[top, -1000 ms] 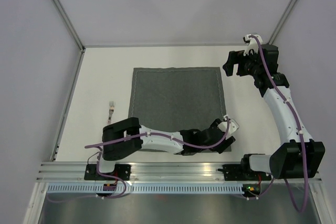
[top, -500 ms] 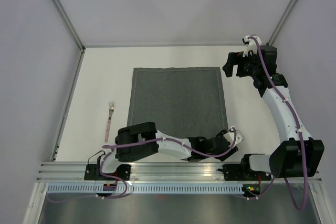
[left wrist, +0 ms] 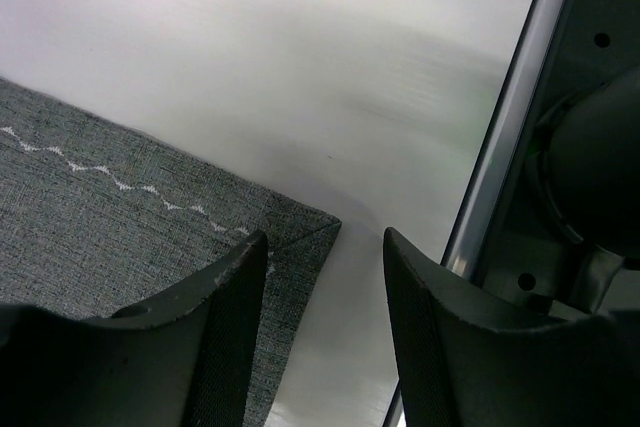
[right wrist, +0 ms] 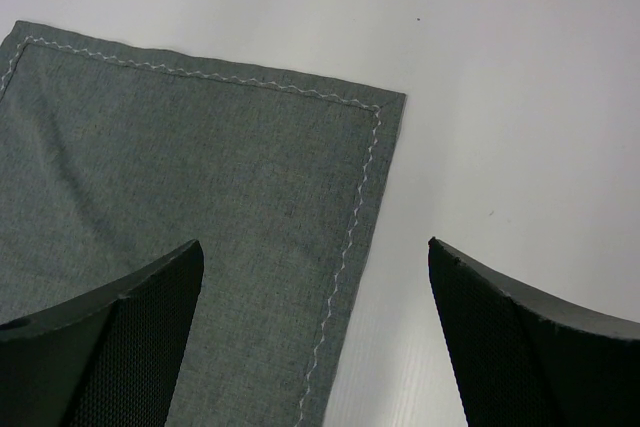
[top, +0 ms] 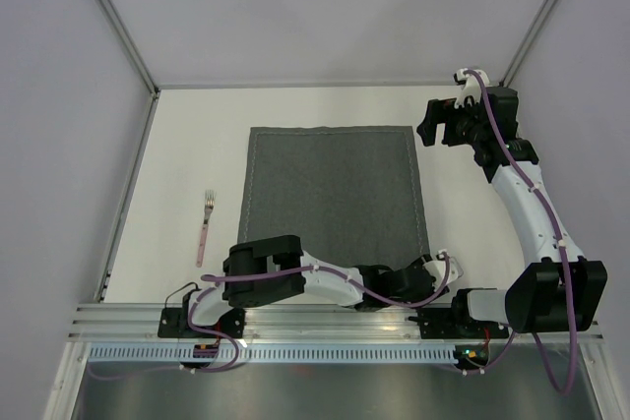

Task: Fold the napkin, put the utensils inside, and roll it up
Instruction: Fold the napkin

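White tabletop [top: 187, 135] carries the napkin [top: 335, 194], spread flat and unfolded, with a pink-handled fork [top: 205, 225] lying well apart off the napkin's left edge. From above, the left gripper [top: 436, 270] sits low at the napkin's near right corner, its jaws hard to make out. The left wrist view shows them apart, one finger [left wrist: 225, 317] over the stitched hem at that corner, the other over bare tabletop just beside it, though whether the first touches the cloth I cannot tell. The right gripper [top: 433, 125] hovers just off the napkin's far right corner; its wrist camera shows that corner lying flat between widely spread fingers [right wrist: 120, 327].
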`<act>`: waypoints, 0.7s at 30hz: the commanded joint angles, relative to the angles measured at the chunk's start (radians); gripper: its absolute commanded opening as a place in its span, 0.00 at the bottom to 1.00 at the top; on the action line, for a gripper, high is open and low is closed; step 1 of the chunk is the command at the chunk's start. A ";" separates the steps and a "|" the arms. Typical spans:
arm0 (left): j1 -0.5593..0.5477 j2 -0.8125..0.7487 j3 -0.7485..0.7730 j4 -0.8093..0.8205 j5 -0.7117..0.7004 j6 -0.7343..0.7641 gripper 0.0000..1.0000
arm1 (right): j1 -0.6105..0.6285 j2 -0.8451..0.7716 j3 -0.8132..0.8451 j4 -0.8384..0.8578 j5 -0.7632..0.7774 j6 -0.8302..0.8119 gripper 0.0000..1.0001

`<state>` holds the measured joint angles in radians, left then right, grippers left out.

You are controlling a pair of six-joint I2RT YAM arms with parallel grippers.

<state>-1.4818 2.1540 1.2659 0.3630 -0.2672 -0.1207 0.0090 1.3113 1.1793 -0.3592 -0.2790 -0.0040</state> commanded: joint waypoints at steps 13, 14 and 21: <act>-0.012 0.018 0.032 0.037 -0.090 0.056 0.13 | -0.003 0.006 -0.006 0.006 0.018 0.012 0.97; -0.012 0.015 0.032 0.037 -0.087 0.058 0.11 | -0.003 0.006 -0.006 0.006 0.017 0.013 0.97; -0.012 -0.028 0.023 0.051 -0.038 0.046 0.02 | -0.003 0.005 -0.007 0.003 0.018 0.013 0.97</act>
<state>-1.4837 2.1685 1.2766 0.3717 -0.3351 -0.0948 0.0090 1.3128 1.1782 -0.3595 -0.2790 -0.0040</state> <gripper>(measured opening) 0.031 0.971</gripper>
